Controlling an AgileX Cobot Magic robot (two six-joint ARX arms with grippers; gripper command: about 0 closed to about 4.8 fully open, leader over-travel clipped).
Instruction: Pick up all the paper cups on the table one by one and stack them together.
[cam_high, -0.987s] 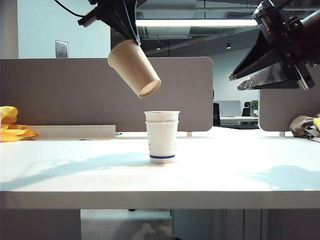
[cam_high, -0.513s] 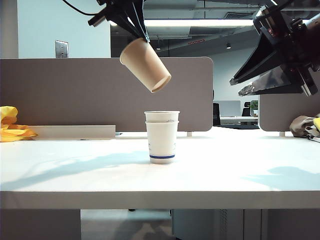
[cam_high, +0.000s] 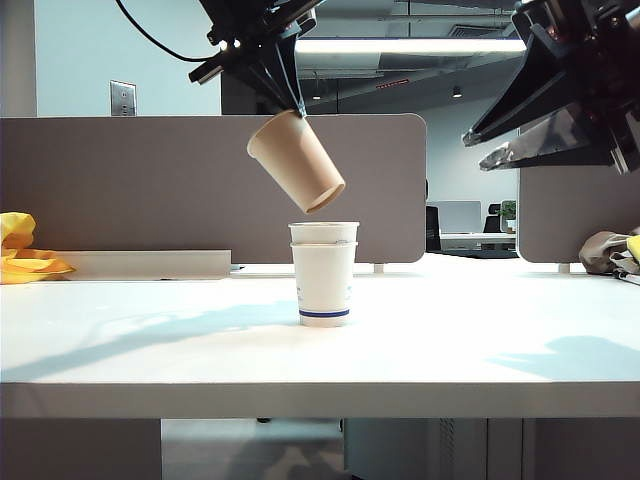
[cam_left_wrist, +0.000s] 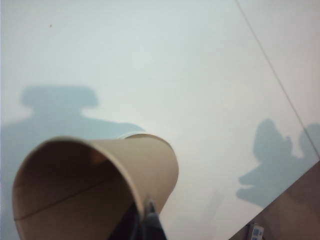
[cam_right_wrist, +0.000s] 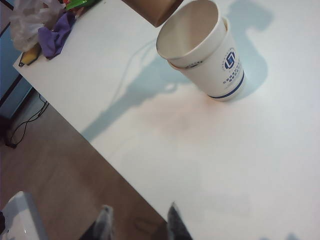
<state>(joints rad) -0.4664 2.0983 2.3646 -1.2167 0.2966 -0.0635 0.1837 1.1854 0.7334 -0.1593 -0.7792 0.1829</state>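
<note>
While the left gripper (cam_high: 292, 108) pinches the rim of the brown paper cup (cam_high: 297, 161) in the exterior view, that cup hangs tilted in the air above the table (cam_high: 150, 345), its long axis slanting so the mouth faces up and to the left and the base points down and to the right. The base sits just above and slightly left of the 2 white paper cups (cam_high: 324, 272), apart from them. Those 2 stand upright, nested one in the other, at the middle of the table, mouths up. That makes 3 cups: 1 brown, 2 white. The right gripper (cam_high: 540, 125) is high at the right of this view, well apart from the cups, its fingers spread and holding nothing.

In the left wrist view the brown paper cup (cam_left_wrist: 125, 175) lies close to the camera, open mouth toward it, base aimed away at the table (cam_left_wrist: 175, 65) below. A dark finger (cam_left_wrist: 150, 220) is pressed against the rim wall, clamped on it.

In the right wrist view the 2 white paper cups (cam_right_wrist: 210, 60) stand nested on the table (cam_right_wrist: 200, 160), blue logo and blue band showing on the outer one. The brown paper cup's base (cam_right_wrist: 155, 9) shows just beside their rim. The right gripper (cam_right_wrist: 136, 220) has its 2 fingertips apart
</note>
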